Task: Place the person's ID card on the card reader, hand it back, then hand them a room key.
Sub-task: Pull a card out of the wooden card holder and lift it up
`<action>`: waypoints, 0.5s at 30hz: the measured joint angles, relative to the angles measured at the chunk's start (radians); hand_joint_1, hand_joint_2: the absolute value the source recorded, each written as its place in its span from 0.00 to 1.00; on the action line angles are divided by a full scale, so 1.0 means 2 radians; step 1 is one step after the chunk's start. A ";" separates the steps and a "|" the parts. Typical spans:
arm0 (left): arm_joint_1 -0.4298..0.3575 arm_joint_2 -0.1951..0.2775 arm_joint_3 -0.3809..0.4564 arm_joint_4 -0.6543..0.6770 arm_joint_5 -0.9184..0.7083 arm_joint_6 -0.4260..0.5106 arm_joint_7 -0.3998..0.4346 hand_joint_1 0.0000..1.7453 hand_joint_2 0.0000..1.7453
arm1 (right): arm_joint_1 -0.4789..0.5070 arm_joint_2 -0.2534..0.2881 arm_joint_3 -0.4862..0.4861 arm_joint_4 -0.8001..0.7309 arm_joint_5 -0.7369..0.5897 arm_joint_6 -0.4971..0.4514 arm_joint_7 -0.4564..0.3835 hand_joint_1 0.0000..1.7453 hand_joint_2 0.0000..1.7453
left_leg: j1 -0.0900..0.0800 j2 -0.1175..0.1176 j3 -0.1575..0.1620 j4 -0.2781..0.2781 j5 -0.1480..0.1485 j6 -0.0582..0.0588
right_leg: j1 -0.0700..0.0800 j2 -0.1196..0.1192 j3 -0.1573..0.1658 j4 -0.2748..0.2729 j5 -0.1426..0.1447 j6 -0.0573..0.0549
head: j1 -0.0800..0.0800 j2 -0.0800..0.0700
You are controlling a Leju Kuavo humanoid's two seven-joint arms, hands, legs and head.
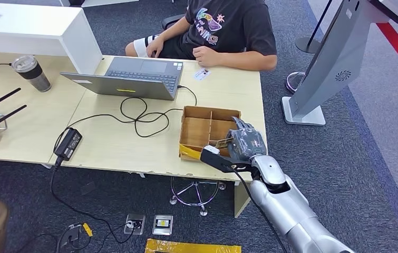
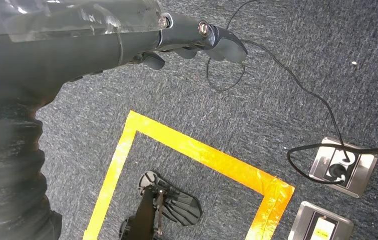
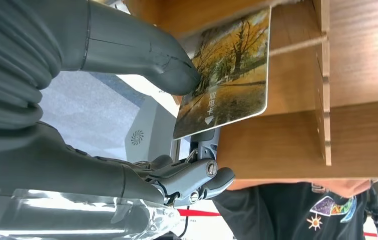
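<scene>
Fingers (image 3: 176, 75) of right hand (image 1: 245, 142) pinch room key (image 3: 227, 75) over seemingly empty wooden box (image 1: 207, 129).

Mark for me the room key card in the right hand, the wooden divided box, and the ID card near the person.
room key card (image 3: 227, 75), right wrist view, on its printed autumn-tree face.
wooden divided box (image 1: 192, 138), head view, on its inner floor, left side.
ID card (image 1: 202, 74), head view, on the card's middle, lying on the table.

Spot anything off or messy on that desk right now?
Nothing is damaged or spilled. The laptop's charger cable lies in loose loops across the desk, close beside the wooden box, and its power brick sits at the desk's near edge. The right hand pinches a key card at the box.
</scene>
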 joint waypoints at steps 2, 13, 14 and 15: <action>0.000 0.000 0.000 0.000 0.001 0.001 0.000 0.00 1.00 | -0.001 0.000 0.000 -0.004 -0.005 -0.004 -0.001 1.00 1.00 | 0.000 0.000 0.000 0.000 0.000 0.000 | 0.000 0.000 0.000 0.000 0.000 0.000 | 0.000 0.000; 0.004 0.000 0.000 0.000 0.005 0.003 -0.002 0.00 1.00 | -0.024 -0.023 -0.031 -0.168 -0.036 0.021 0.006 1.00 1.00 | 0.000 0.000 0.000 0.000 0.000 0.000 | 0.000 0.000 0.000 0.000 0.000 0.000 | 0.000 0.000; 0.004 0.000 0.000 0.000 0.005 0.003 -0.002 0.00 1.00 | -0.025 -0.026 -0.035 -0.185 -0.036 0.021 0.007 1.00 1.00 | 0.000 0.000 0.000 0.000 0.000 0.000 | 0.000 0.000 0.000 0.000 0.000 0.000 | 0.000 0.000; 0.005 0.000 0.000 0.000 0.005 0.004 -0.003 0.00 1.00 | -0.025 -0.029 -0.040 -0.202 -0.035 0.021 0.007 1.00 1.00 | 0.000 0.000 0.000 0.000 0.000 0.000 | 0.000 0.000 0.000 0.000 0.000 0.000 | 0.000 0.000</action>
